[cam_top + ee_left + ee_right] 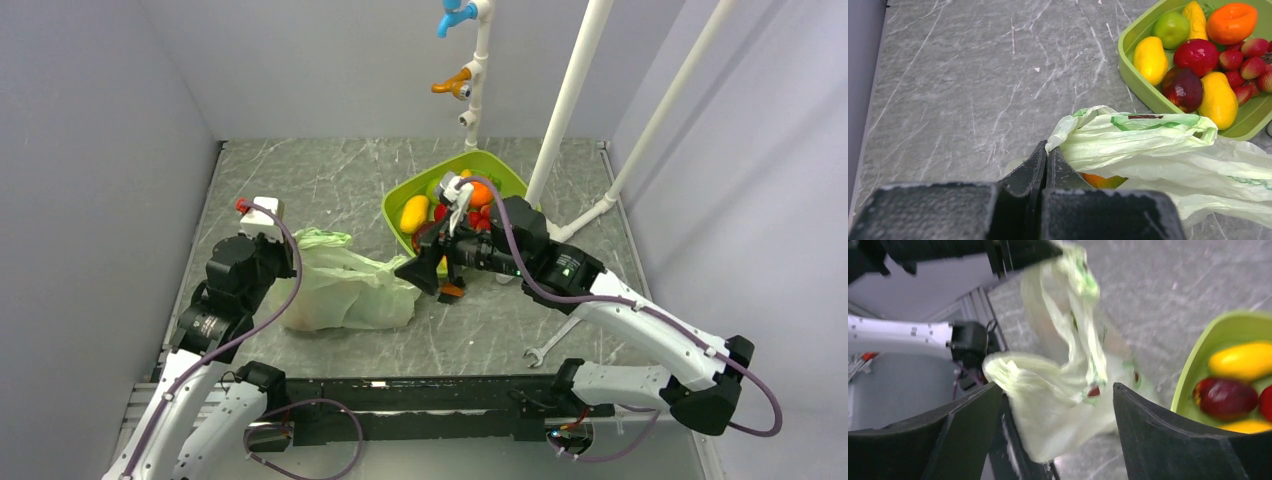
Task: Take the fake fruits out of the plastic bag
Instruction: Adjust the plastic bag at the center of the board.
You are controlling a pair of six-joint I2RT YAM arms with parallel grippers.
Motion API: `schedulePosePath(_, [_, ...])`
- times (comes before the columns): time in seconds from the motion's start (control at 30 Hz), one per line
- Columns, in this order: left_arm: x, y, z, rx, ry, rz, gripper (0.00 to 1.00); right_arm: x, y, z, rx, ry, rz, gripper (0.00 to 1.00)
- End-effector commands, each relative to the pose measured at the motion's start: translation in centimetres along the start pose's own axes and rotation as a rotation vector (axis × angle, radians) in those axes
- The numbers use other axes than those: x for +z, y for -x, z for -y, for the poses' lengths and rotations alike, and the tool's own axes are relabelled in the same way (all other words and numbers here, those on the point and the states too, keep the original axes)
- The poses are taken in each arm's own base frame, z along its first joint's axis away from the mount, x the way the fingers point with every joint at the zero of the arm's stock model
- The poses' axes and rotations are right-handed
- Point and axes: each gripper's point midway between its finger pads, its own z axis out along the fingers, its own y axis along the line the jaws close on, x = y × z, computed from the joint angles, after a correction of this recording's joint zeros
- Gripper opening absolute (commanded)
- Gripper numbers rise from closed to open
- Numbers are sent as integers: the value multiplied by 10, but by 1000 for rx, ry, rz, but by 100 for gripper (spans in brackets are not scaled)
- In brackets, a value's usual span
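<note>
Top: bag (345, 285) lies on table (300, 180) just left of tray (392, 205). Left wrist: left gripper (1046, 152) pinched together on bag edge, orange-green fruit (1103, 181) peeking inside. Right wrist: right gripper (1057, 390) jaws apart, bag ahead, blurred.

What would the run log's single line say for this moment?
left jaws shut on plastic bag | right jaws open at bag | fake fruit visible in bag
</note>
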Motion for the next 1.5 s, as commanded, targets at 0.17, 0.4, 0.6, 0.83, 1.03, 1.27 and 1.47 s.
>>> schedulePosePath(0.17, [-2,18,11,2,-63,66,0,26,65,-3,-235,-49,56,95])
schedulePosePath(0.4, [-2,17,15,19,-86,54,20,48,7,-54,-403,149,-132,95])
schedulePosePath(0.6, [-7,20,17,36,-106,75,79,40,-53,-65,-317,190,-221,76])
schedulePosePath(0.83, [-18,30,67,85,-372,-3,99,27,-67,-74,-218,195,-160,61])
schedulePosePath(1.03, [-25,27,87,332,-293,-94,99,30,-74,-68,-228,167,-166,59])
schedulePosePath(1.27, [-19,14,86,620,-88,-144,99,31,-76,-71,-233,181,-175,64])
schedulePosePath(1.47, [-6,1,79,725,14,-180,99,22,-82,-70,-241,181,-164,74])
